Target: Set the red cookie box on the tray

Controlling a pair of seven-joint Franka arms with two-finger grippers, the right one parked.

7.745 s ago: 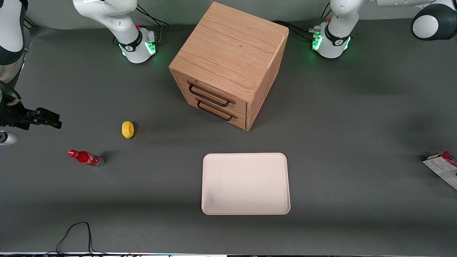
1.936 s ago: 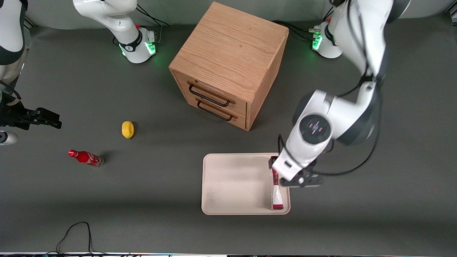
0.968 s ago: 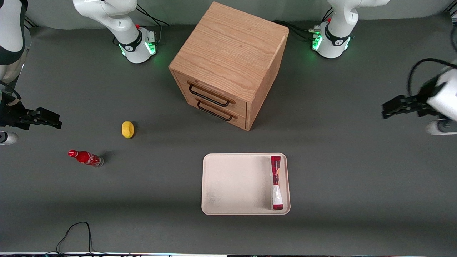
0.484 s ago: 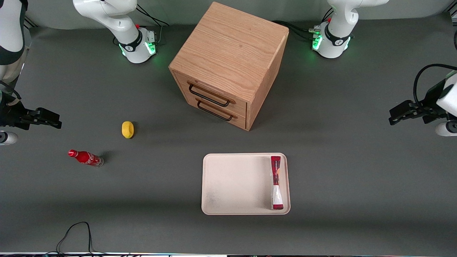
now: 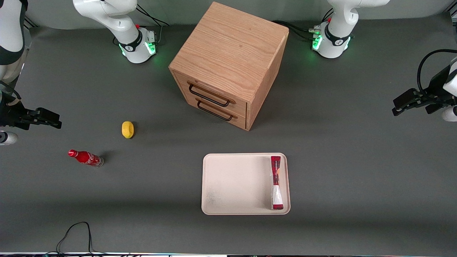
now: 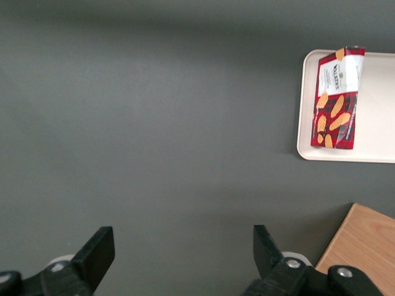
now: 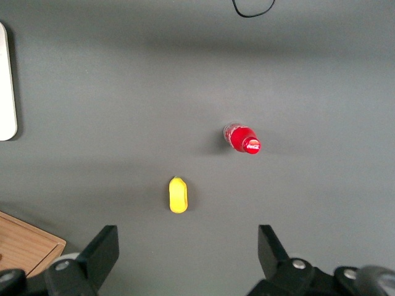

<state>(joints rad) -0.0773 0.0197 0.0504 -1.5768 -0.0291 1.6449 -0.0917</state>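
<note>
The red cookie box (image 5: 275, 182) rests on the cream-white tray (image 5: 235, 184), along the tray's short side toward the working arm's end, and from the front shows as a narrow strip. In the left wrist view the red cookie box (image 6: 336, 98) shows its printed face inside the tray (image 6: 376, 123). My gripper (image 5: 397, 106) hangs above the bare table at the working arm's end, well away from the tray. In the wrist view the gripper (image 6: 180, 240) is open, with only grey table between its fingers (image 6: 99, 243).
A wooden two-drawer cabinet (image 5: 228, 64) stands farther from the front camera than the tray; its corner (image 6: 364, 246) is well away from my gripper's finger. Toward the parked arm's end lie a yellow lemon-like object (image 5: 127, 129) and a small red cola bottle (image 5: 85, 157).
My open gripper has moved a long way up and away from the front camera. The red cookie box has been moved onto the tray.
</note>
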